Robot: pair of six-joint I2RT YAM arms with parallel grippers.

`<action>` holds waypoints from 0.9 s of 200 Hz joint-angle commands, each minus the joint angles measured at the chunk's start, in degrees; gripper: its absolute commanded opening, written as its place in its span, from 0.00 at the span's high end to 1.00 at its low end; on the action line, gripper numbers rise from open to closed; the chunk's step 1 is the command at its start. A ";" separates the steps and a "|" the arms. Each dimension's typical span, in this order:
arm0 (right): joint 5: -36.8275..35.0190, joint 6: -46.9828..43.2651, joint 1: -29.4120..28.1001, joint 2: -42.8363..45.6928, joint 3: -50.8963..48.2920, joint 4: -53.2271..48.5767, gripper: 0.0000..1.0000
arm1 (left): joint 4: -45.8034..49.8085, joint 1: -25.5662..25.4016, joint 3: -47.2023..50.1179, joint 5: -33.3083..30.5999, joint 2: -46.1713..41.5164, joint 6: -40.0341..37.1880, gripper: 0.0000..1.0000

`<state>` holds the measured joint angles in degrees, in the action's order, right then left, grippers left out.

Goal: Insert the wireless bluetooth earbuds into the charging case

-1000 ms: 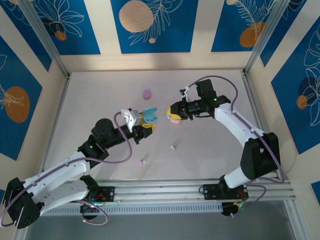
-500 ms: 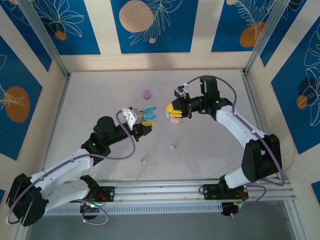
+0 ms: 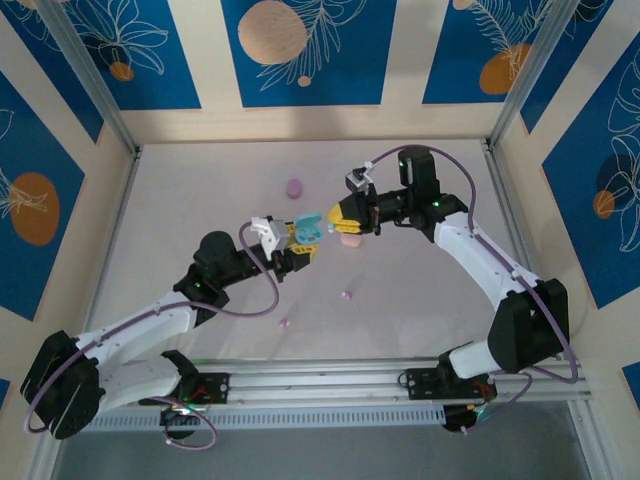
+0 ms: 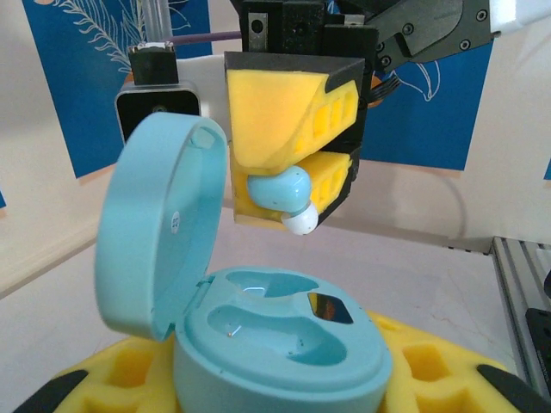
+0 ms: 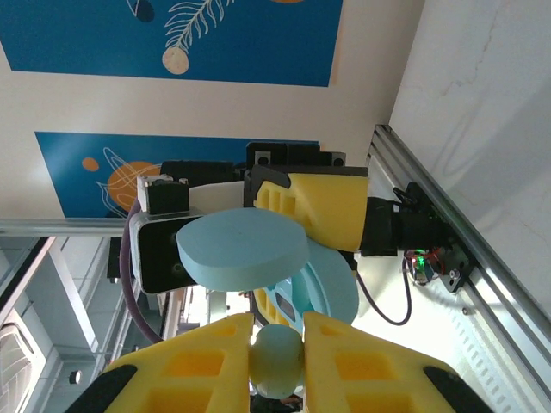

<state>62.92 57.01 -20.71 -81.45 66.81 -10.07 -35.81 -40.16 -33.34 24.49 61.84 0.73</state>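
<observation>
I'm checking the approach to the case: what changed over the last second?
The right gripper, shut on a light blue earbud, moved left toward the open blue case; the left gripper, holding that case, edged right to meet it. Nothing was released. The pink case, purple case and two purple buds stayed put.

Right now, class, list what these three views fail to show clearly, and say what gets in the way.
- Top view: pink case, partly behind the right gripper; open or shut unclear.
- Top view: two loose buds, too small for detail.
- Right wrist view: blue case sockets, hidden behind its lid.
- Right wrist view: blue earbud, sides hidden by the gripper's fingers.
</observation>
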 commanded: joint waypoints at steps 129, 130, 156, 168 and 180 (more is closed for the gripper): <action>-11.00 -8.12 -4.08 4.64 4.39 -8.14 0.79 | -11.08 0.45 -0.80 3.35 4.21 5.34 0.74; -10.98 -8.13 -4.08 4.64 4.39 -8.13 0.79 | -11.05 0.44 -0.82 3.41 4.23 5.38 0.74; -11.80 -8.62 -4.10 4.48 4.05 -7.57 0.79 | -10.78 0.44 -1.37 4.53 4.25 6.29 0.74; -12.12 -8.66 -4.16 4.61 3.86 -6.91 0.79 | -10.34 0.44 -1.54 4.79 4.32 6.43 0.74; -12.52 -8.76 -4.17 4.48 3.86 -6.90 0.79 | -10.21 0.48 -1.75 5.11 4.41 6.78 0.74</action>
<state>51.94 49.89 -24.45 -78.04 70.28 -16.38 -43.92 -40.12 -33.17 26.81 65.87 6.07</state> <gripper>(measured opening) 0.208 0.353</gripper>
